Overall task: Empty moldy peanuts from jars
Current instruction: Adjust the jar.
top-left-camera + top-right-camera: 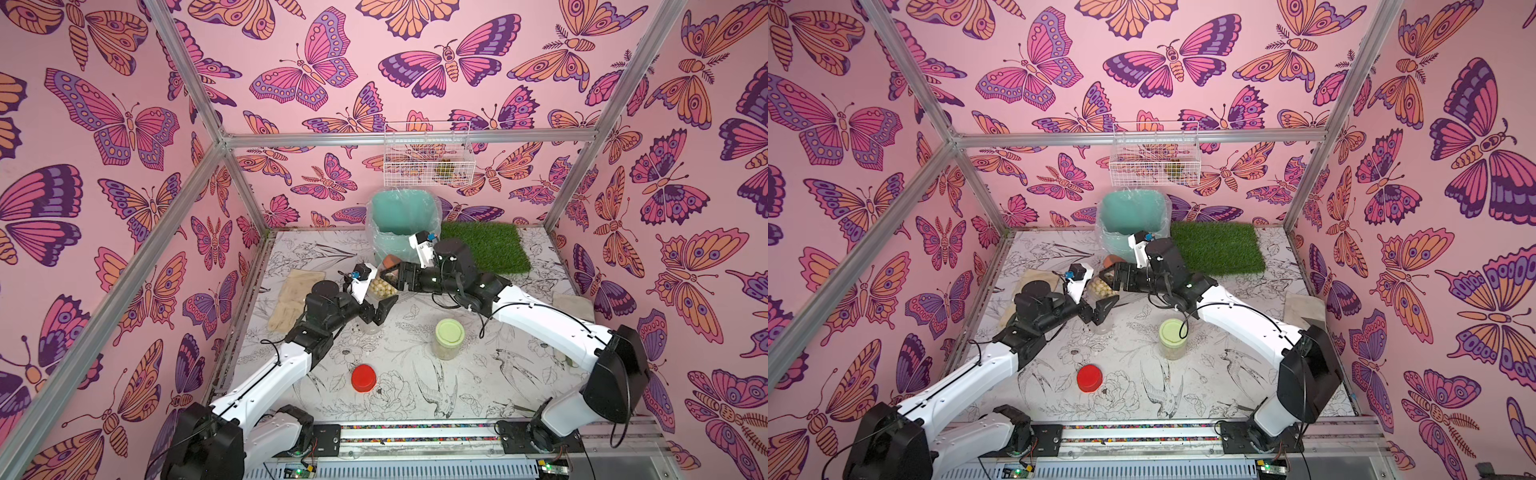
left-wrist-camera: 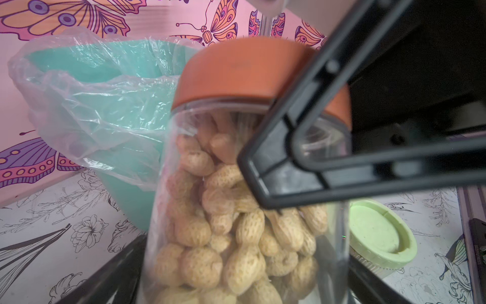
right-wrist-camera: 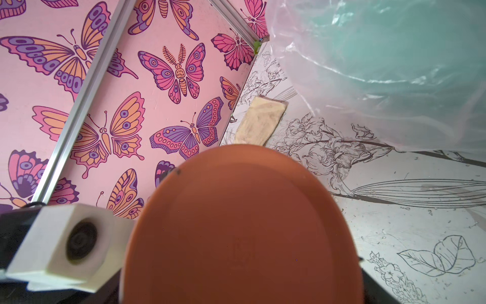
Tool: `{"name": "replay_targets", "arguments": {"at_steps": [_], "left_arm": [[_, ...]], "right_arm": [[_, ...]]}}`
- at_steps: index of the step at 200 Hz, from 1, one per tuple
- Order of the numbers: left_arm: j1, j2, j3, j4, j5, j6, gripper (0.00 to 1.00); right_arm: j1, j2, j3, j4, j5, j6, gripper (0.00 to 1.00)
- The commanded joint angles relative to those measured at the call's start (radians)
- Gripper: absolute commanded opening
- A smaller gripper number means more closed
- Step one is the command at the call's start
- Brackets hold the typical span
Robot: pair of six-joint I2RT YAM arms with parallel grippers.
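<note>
A clear jar of pale peanuts [image 1: 382, 286] [image 1: 1100, 289] [image 2: 231, 237] hangs tilted above the table in front of the bin. Its brown lid [image 1: 391, 262] [image 1: 1114, 259] [image 2: 236, 71] [image 3: 236, 223] points toward the bin. My right gripper [image 1: 392, 272] [image 1: 1111, 276] [image 3: 240, 276] is shut on that lid, and one of its fingers [image 2: 342, 168] crosses the jar's shoulder. My left gripper [image 1: 380, 297] [image 1: 1098, 297] [image 2: 247, 284] is open, with a jaw on each side of the jar's body. A green-lidded jar [image 1: 449, 338] [image 1: 1172, 336] [image 2: 378, 237] stands upright mid-table. A red lid [image 1: 364, 378] [image 1: 1089, 378] lies near the front.
The teal bin with clear liner [image 1: 399, 216] [image 1: 1129, 212] [image 2: 79, 60] [image 3: 394, 52] stands at the back, just behind the held jar. A green grass mat [image 1: 486, 245] lies to its right. Beige cloths lie at the left [image 1: 291, 299] and right [image 1: 573, 305]. A wire basket [image 1: 428, 153] hangs on the back wall.
</note>
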Motion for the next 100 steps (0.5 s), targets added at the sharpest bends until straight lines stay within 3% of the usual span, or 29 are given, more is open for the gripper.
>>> {"name": "replay_targets", "arguments": {"at_steps": [1,100], "left_arm": [[0.008,0.018,0.020,0.007,-0.014,0.000,1.00],[0.008,0.054,0.041,0.039,-0.001,-0.030,0.91]], "right_arm": [[0.017,-0.026,0.055,0.070,-0.077,-0.032,0.00],[0.039,-0.005,0.070,0.021,-0.109,-0.077,0.00]]}}
